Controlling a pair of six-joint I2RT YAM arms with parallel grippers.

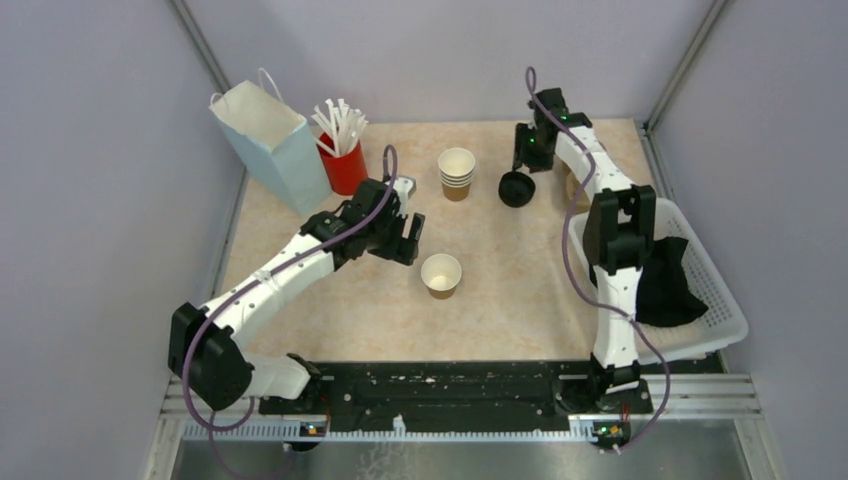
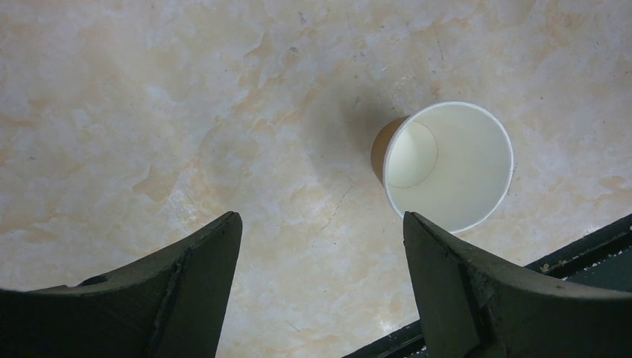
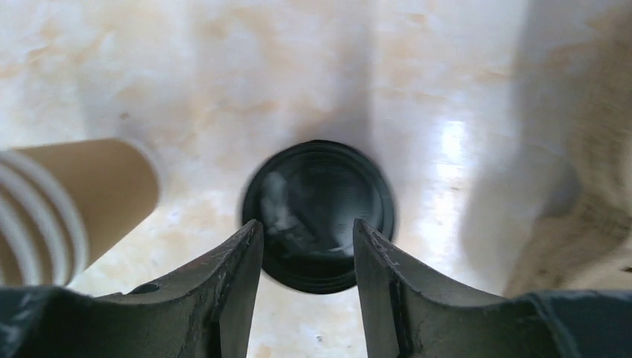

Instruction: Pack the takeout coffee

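Note:
A single brown paper cup (image 1: 441, 273) with a white inside stands open, with no lid, mid-table; it also shows in the left wrist view (image 2: 447, 165). A round black lid (image 1: 516, 188) lies on the table to the right of the cup stack; it also shows in the right wrist view (image 3: 318, 212). My left gripper (image 1: 405, 238) is open and empty, hovering up and left of the single cup (image 2: 322, 216). My right gripper (image 1: 529, 160) is open and empty, just behind the lid, its fingertips framing the lid's near edge (image 3: 307, 224).
A stack of lidless brown cups (image 1: 456, 172) stands left of the lid (image 3: 74, 194). A red cup of white straws (image 1: 343, 150) and a light blue paper bag (image 1: 265, 145) stand at the back left. A white basket (image 1: 725, 300) holding a black thing (image 1: 665, 285) sits at the right.

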